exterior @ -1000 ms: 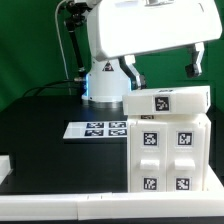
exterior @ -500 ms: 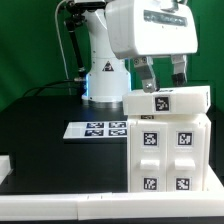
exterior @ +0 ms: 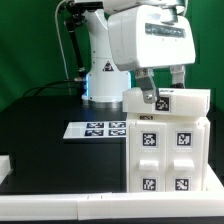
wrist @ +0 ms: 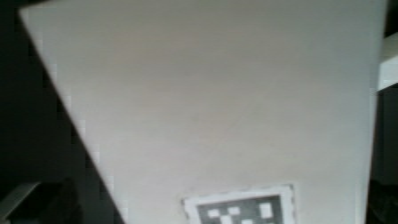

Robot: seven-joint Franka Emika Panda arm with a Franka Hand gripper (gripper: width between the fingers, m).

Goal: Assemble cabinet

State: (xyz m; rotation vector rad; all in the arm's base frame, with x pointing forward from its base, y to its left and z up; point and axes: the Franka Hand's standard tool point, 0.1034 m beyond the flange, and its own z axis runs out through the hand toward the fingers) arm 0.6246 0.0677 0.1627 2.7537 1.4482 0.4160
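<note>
The jaws stand spread apart, gripping nothing, at the top edge of the cabinet (exterior: 168,152).

claw (exterior: 163,88) above cabinet (exterior: 170,150), marker board (exterior: 95,129) beside cabinet

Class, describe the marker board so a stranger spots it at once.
Start at the black table. On it, at the exterior view's left of the tall cabinet, lies the marker board. Unlike the cabinet, it is a thin flat sheet.
</note>
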